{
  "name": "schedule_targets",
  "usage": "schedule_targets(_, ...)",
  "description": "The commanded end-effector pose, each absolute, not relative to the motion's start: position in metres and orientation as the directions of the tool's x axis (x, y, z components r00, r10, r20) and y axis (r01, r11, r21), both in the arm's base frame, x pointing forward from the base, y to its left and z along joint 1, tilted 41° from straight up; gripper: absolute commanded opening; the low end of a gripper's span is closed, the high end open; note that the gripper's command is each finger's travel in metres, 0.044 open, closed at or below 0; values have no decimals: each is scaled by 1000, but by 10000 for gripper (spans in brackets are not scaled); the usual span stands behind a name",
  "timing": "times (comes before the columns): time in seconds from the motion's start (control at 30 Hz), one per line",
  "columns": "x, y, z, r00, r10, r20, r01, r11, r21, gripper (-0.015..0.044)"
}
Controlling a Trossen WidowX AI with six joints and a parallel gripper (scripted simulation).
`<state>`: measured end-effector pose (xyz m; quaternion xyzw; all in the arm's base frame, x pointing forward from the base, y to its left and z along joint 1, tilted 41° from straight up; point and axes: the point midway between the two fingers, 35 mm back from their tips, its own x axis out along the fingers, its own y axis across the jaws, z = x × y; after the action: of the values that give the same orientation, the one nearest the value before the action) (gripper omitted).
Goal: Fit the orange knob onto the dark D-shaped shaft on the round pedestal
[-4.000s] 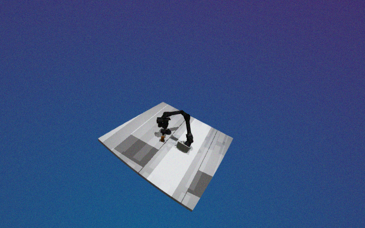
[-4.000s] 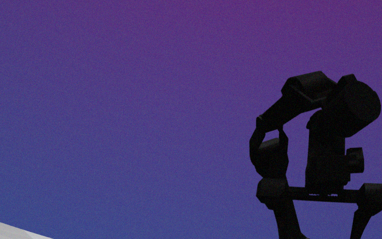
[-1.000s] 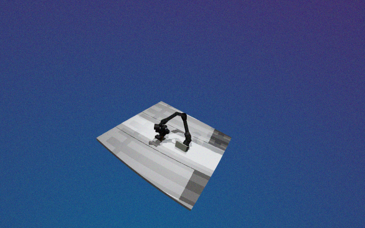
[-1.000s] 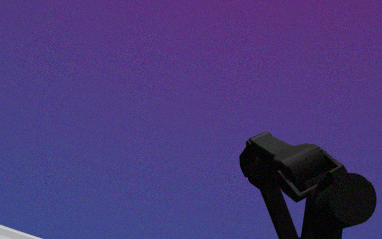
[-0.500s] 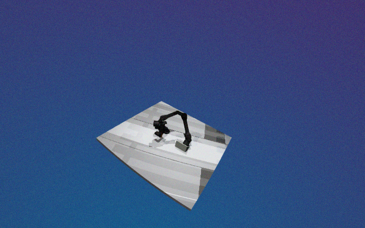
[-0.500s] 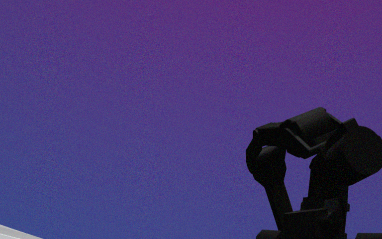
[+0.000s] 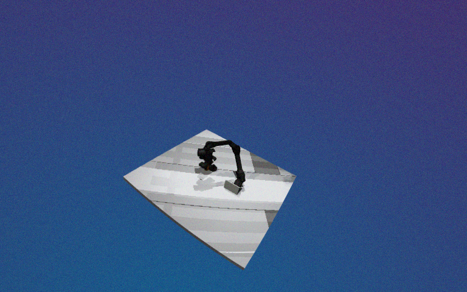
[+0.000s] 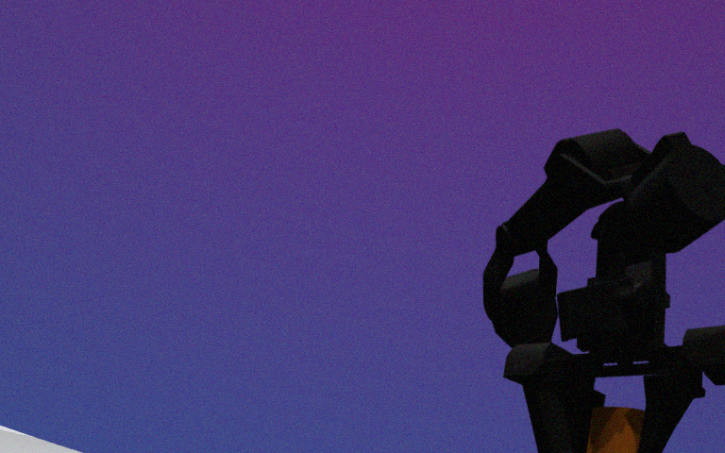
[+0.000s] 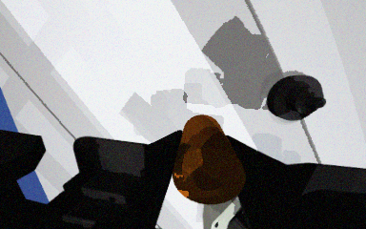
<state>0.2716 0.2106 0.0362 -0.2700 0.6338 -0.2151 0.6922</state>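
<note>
The orange knob (image 7: 207, 168) (image 8: 615, 431) (image 9: 206, 164) is between the fingers of my gripper (image 7: 208, 167) (image 9: 202, 136), which is shut on it. Knob and gripper are up off the table. In the exterior view the fingertips and the knob's lower part are cut off by the bottom edge. The round dark pedestal (image 9: 277, 102) stands on the table to the upper right of the knob in the wrist view, with some distance between them. Its dark shaft (image 9: 315, 101) sticks up from it. The knob's hole and the shaft's flat side cannot be seen. I cannot make out the pedestal in either the top or the exterior view.
The pale table (image 7: 220, 220) (image 9: 119, 48) has stripes, thin dark lines and grey shadows on it. Its edges show in the top view. A grey panel (image 7: 231, 187) stands beside the arm's base. A small pale piece (image 9: 223, 220) shows below the knob in the wrist view.
</note>
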Motion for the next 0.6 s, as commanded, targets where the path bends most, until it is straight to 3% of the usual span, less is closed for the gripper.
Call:
schedule_targets(0.0, 268, 219, 46, 104, -638, -763, -40, 764, -644, 0)
schedule_targets(0.57, 291, 182, 66, 104, -628, -771, -45, 771, -635, 0)
